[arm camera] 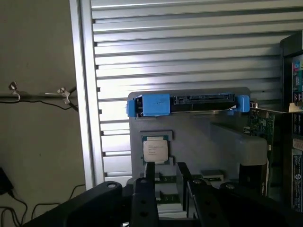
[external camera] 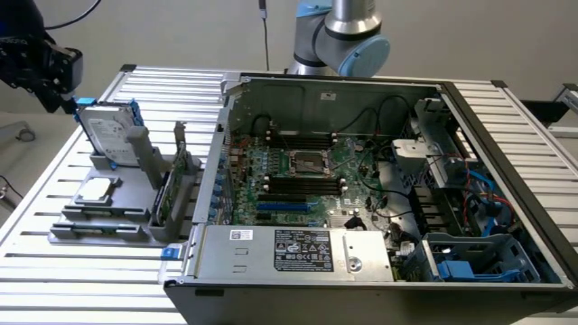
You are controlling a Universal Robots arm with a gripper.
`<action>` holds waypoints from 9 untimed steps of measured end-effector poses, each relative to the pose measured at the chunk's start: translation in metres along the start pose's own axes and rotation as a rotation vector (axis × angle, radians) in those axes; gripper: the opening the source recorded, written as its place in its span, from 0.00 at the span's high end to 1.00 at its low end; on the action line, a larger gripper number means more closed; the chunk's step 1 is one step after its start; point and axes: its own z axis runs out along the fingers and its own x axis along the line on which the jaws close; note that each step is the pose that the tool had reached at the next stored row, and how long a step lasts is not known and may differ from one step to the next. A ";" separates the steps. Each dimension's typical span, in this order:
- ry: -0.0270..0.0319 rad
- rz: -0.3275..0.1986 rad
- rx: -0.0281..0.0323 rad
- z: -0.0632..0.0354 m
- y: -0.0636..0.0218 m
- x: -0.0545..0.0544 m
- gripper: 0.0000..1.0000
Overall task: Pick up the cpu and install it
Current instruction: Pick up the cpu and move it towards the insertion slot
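Currently catalogued, one task item: the cpu [external camera: 97, 191], a small flat square chip with a pale metal top. It lies face up in a shallow recess of the grey fixture [external camera: 131, 198], at the exterior view's left and well apart from the open computer case [external camera: 343, 101]. It sits on the near side of the hard drive [external camera: 107, 135], which stands on edge in its blue frame at the fixture's far end.

End effector: the gripper [arm camera: 165, 169] hangs above the fixture at the exterior view's far left. Its fingers [arm camera: 148, 172] are partly apart with a clear gap between them. It holds nothing and does not touch the chip.

Destination: the square socket [external camera: 307, 162] in the middle of the motherboard [external camera: 361, 159], between the black memory slots [external camera: 302, 184].

Handling, by judgement:
- Weight and stiffness: light and rigid.
- Fragility: high; the underside contacts would likely suffer from scraping or a tilted drop.
- Surface: the metal top looks smooth and is probably slippery under the pads.
- Best hold: two opposite edges of the square, with the fingers straddling it squarely and the chip kept level.
- Clearance: the recess walls appear to leave little room for the fingertips, so a centred approach matters.
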 end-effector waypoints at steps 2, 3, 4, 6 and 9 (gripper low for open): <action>0.0002 0.000 0.0004 0.0000 0.0000 0.000 0.58; 0.0002 0.000 0.0008 0.0001 0.0000 0.000 0.53; 0.0002 0.000 0.0010 0.0005 0.0000 0.000 0.47; 0.0002 0.000 0.0012 0.0039 0.0000 0.000 0.47; 0.0001 0.000 0.0011 0.0094 -0.0001 0.001 0.40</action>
